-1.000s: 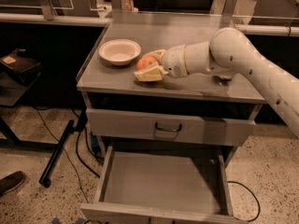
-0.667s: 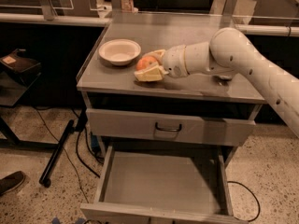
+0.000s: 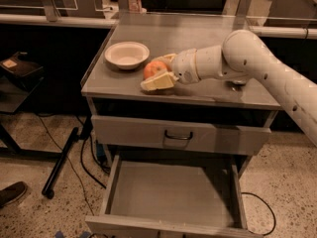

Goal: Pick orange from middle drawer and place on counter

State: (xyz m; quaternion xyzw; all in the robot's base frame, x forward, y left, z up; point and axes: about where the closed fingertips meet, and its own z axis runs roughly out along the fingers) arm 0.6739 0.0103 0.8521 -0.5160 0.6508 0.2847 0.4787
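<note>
One orange [image 3: 154,67] sits on the counter [image 3: 198,36], in the front-left part, just right of the white bowl [image 3: 127,55]. We see the gripper [image 3: 152,73] low over the counter, reaching in from the right. Its two fingers [image 3: 159,82] are clamped on the orange, one behind it and one in front. Middle drawer [image 3: 173,195] is pulled out below. Closed drawer front [image 3: 181,135] with a dark handle is above it. White arm [image 3: 257,58] crosses the counter's right side.

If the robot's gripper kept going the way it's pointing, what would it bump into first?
The orange: the gripper is closed around it on the counter. Past it, the line seems to pass in front of the bowl, though depth is unclear.
</note>
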